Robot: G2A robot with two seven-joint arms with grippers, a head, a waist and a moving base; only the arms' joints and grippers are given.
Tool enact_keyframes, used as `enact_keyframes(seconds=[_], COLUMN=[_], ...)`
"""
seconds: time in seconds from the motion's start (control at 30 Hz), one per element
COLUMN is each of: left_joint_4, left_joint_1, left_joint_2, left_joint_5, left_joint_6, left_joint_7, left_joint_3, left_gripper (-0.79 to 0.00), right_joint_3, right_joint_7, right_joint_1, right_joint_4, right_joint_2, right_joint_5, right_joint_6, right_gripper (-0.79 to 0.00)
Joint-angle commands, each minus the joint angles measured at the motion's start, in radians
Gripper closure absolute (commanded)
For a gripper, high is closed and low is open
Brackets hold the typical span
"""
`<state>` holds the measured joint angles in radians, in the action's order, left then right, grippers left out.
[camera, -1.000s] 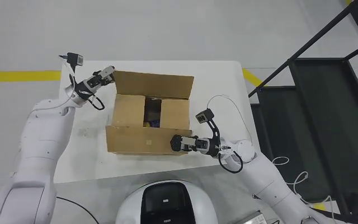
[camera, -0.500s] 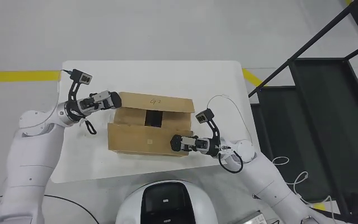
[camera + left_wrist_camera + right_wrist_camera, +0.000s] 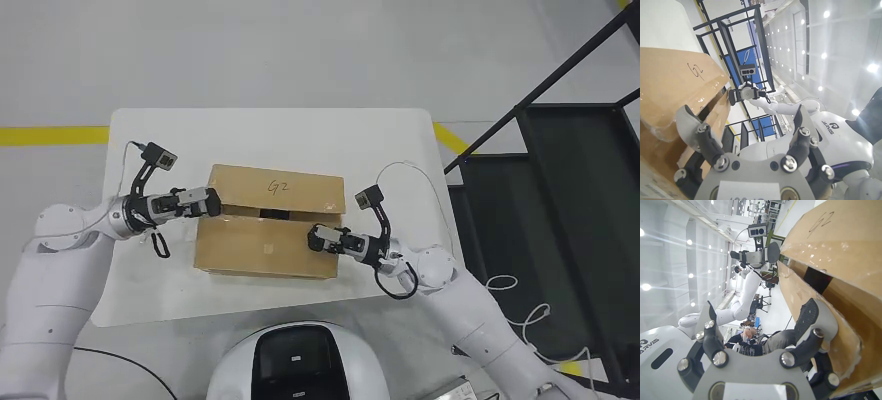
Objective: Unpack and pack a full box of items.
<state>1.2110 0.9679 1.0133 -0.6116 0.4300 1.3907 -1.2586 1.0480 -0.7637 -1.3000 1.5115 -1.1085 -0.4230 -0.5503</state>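
A brown cardboard box (image 3: 265,250) stands mid-table with its top nearly shut. The far flap (image 3: 280,187), marked in pen, lies folded down; the near flap (image 3: 255,232) is folded over to meet it. A dark slit (image 3: 275,212) stays between them, and the contents are hidden. My left gripper (image 3: 210,203) is open at the box's left end, one finger (image 3: 687,121) against the far flap's (image 3: 668,79) edge. My right gripper (image 3: 316,237) is open at the right end, one finger (image 3: 810,311) pressed on the near flap (image 3: 806,287).
The white table (image 3: 400,150) has bare room behind and to the right of the box. A black metal stair frame (image 3: 560,150) stands off the table's right side. A yellow floor line (image 3: 50,135) runs at the left.
The left gripper has swung down and inward, folding the far flap from upright to flat. The right gripper has moved up onto the box, bringing the near flap over; the opening has shrunk to a slit.
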Motion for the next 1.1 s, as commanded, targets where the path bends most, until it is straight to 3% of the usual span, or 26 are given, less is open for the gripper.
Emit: enact_keyframes(seconds=[0.0, 0.47, 0.83, 1.07], left_joint_4=[0.003, -0.047, -0.091, -0.098], left_joint_1=[-0.002, -0.028, -0.07, -0.07], left_joint_2=[-0.007, -0.039, -0.045, -0.052], left_joint_5=[0.022, 0.094, 0.017, -0.101], left_joint_6=[-0.001, 0.045, 0.067, 0.089], left_joint_7=[0.001, -0.046, -0.068, -0.089], left_joint_3=[0.016, 0.099, 0.164, 0.141], left_gripper=[-0.785, -0.785, -0.785, -0.785], right_joint_3=[-0.004, 0.033, 0.064, 0.062], right_joint_7=[-0.004, 0.054, -0.027, -0.05], right_joint_1=[0.006, 0.04, 0.086, 0.088], right_joint_4=[-0.002, -0.032, -0.087, -0.111], right_joint_2=[-0.002, -0.006, 0.001, -0.001], right_joint_5=[0.001, 0.076, 0.097, 0.07], right_joint_6=[-0.002, -0.014, 0.096, 0.101], right_gripper=[-0.785, -0.785, -0.785, -0.785])
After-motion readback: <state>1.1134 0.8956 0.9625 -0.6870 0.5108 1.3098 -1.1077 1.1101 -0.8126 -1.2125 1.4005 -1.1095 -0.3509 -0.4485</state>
